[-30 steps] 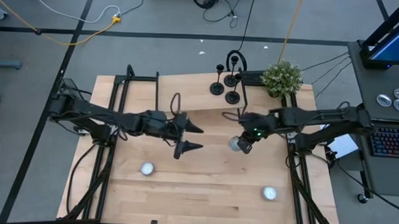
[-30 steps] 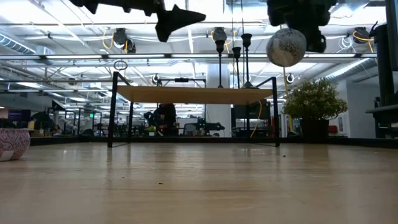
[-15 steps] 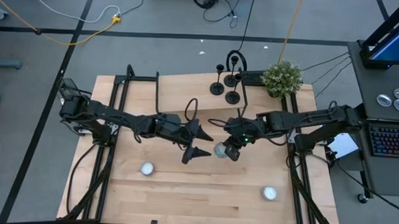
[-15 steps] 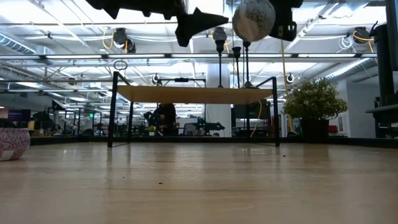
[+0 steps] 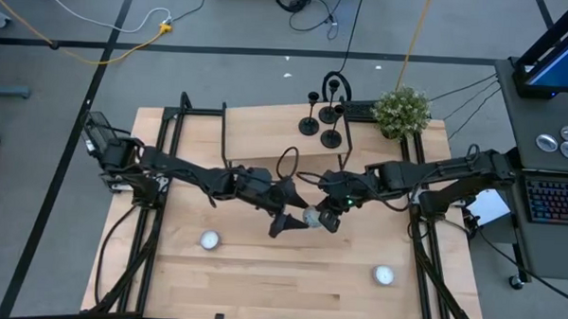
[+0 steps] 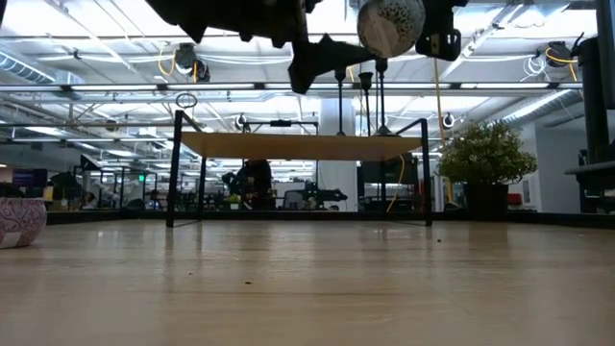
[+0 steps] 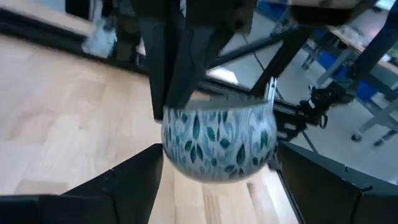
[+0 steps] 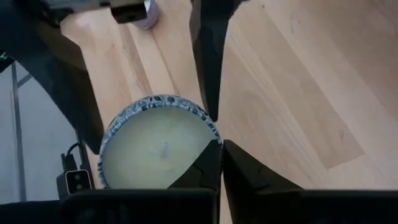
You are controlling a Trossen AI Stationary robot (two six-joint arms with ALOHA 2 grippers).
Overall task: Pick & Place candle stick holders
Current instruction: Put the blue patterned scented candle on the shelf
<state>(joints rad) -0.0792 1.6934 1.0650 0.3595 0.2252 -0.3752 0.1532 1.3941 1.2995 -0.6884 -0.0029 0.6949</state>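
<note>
Three candle stick holders (image 5: 320, 118) on far, seemingly raised shelf (image 5: 266, 140).

The table (image 5: 261, 272) is showing pale, smooth wood with a matt grain. The leaf-patterned candle bowl (image 7: 217, 142) is looking like glossy glazed ceramic, holding smooth cream wax (image 8: 152, 152). The candle stick holders (image 5: 320, 118) are appearing matt black, probably metal.

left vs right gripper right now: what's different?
The right gripper is shut on the round white candle bowl with teal leaf pattern; the left gripper has its jaws open and holds nothing. The right grips the bowl's rim; the left's jaws only flank it. Both hang above the wooden table.
</note>
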